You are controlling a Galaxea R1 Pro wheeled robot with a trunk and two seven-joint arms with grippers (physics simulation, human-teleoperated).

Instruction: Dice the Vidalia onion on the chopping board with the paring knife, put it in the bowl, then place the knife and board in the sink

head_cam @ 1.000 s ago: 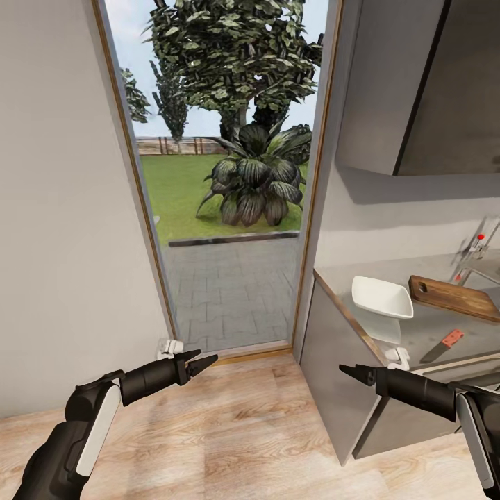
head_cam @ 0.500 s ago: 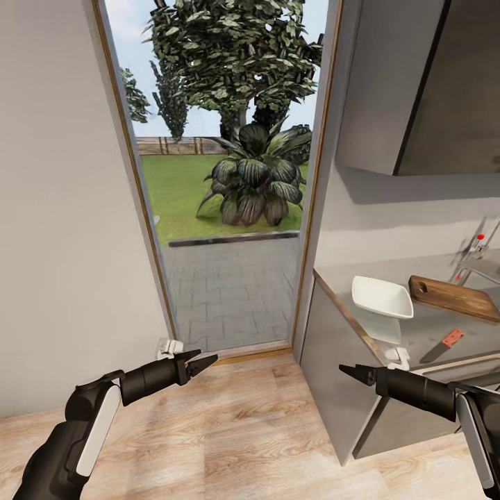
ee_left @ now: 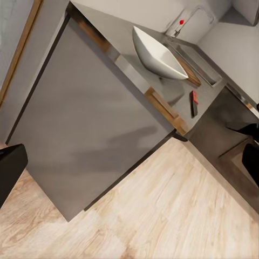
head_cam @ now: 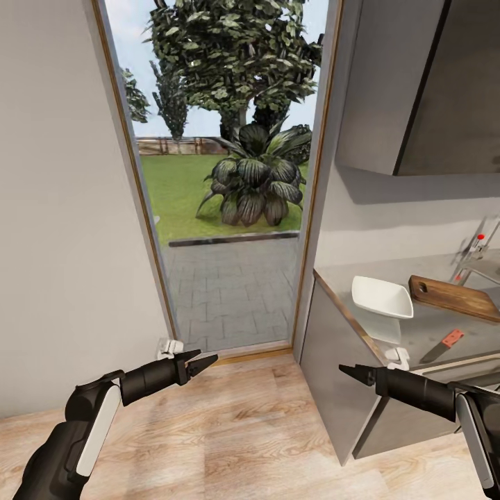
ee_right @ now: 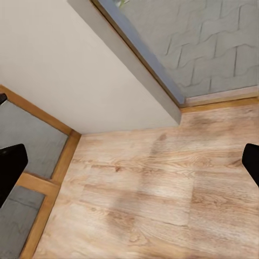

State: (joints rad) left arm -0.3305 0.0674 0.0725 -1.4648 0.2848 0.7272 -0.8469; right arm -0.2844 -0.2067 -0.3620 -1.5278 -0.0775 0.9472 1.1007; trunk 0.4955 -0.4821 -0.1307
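The onion itself is out of sight; what can be seen of the task sits at the right of the head view, on the countertop (head_cam: 444, 326): the white bowl (head_cam: 382, 297) near the counter's end, the chopping board (head_cam: 455, 295) just behind and beside it toward the faucet (head_cam: 476, 253), and the paring knife (head_cam: 444, 345) lying apart from both, close to the front edge. The sink is barely visible past the board, so the onion is presumably down in the basin. The main risk from here, as I judge it, is the approach: the robot faces the open glass door (head_cam: 229, 173) rather than the counter, and turning toward the sink with both arms stretched forward could swing the right arm into the cabinet side or sweep the knife or bowl off the edge. The right gripper (head_cam: 354, 373) hangs in front of the cabinet's end panel, the left gripper (head_cam: 194, 361) over the wooden floor (head_cam: 229, 430); both look nearly closed to a point in the head view, yet each wrist view shows dark fingertips far apart at its edges, so I cannot tell their opening. Neither holds or touches anything.
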